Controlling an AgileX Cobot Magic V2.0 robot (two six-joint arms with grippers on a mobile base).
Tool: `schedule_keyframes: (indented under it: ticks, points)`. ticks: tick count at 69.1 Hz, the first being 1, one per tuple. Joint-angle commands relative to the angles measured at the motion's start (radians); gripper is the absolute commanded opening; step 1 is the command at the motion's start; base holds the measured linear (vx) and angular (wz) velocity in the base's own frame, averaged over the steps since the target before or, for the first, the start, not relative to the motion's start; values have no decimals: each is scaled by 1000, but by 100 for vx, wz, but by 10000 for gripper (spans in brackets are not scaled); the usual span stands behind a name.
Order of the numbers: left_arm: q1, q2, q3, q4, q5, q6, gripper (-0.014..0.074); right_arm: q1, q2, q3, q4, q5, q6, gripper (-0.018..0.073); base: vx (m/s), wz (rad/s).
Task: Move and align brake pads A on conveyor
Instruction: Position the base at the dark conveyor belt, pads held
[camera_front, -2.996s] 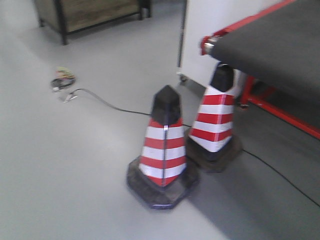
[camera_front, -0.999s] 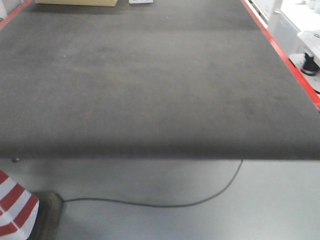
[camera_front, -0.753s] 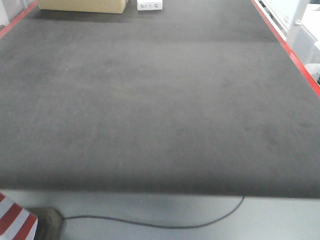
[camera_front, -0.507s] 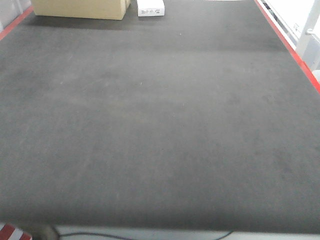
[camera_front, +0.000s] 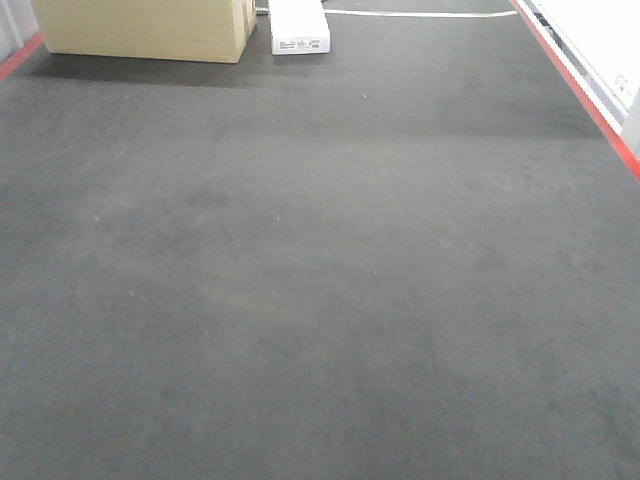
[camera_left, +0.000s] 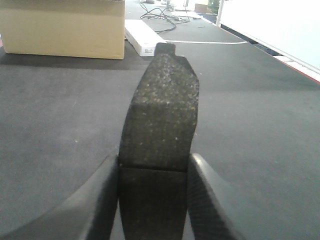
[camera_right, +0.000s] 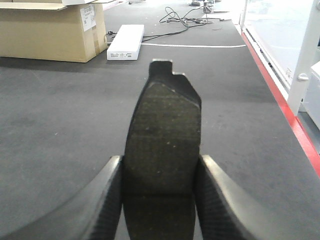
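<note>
The conveyor belt (camera_front: 320, 280) is covered in a matt, felt-like dark grey cloth, faintly mottled. Its red frame edge (camera_front: 578, 86) along the right side is smoothly painted (metal, by the look of it). The left brake pad (camera_left: 160, 115) is faced with a coarse, gritty, pale-speckled material. The right brake pad (camera_right: 162, 135) is finer-grained and duller. The fingers (camera_left: 97, 200) of the left gripper (camera_left: 154, 167) and those of the right gripper (camera_right: 160, 167) are finished in matt black with a fine ribbed texture. At the far left corner a box (camera_front: 140, 30) of plain matt cardboard is seen, beside a smooth white case (camera_front: 298, 28).
</note>
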Motion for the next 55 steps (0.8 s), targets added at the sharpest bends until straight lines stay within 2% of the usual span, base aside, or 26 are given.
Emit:
schedule_keyframes:
  ticks: [1, 55]
  points:
    - [-4, 11, -29, -2, -99, -5, -6, -4, 11, -29, -1, -99, -11, -10, 18, 2]
    - [-4, 11, -29, -2, -99, -5, -6, -4, 11, -29, -1, -98, -11, -10, 4, 0]
